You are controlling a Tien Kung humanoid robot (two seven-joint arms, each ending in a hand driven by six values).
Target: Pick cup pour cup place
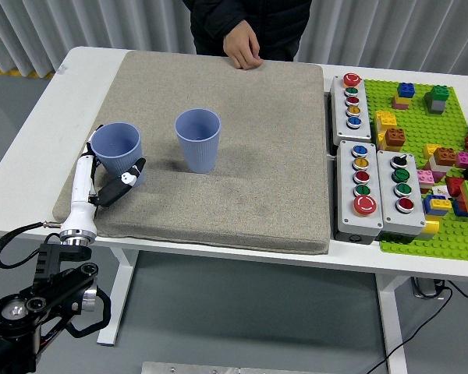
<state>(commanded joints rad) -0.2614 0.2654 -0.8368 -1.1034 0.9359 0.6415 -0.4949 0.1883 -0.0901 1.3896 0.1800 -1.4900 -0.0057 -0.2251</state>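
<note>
Head view: left hand (109, 181) is at the near-left corner of the grey mat (242, 156), white and black fingers (123, 181) wrapped round the lower body of the left blue cup (116, 148), so it's holding that cup. Cup sits upright, mouth up, at the mat's left edge; can't tell if its base is touching the mat or just off it. Second blue cup (198, 139) stands upright on the mat, just right of the held one, not touching it, nothing gripping it. Left arm (39, 300) comes up from below the bench (31, 164) edge, left of the mat. A person's hand (242, 48) rests curled on the mat's far edge, well apart from both cups. Right of the mat: three button boxes (372, 191), then a green baseplate (441, 148) with loose coloured bricks on it.
</note>
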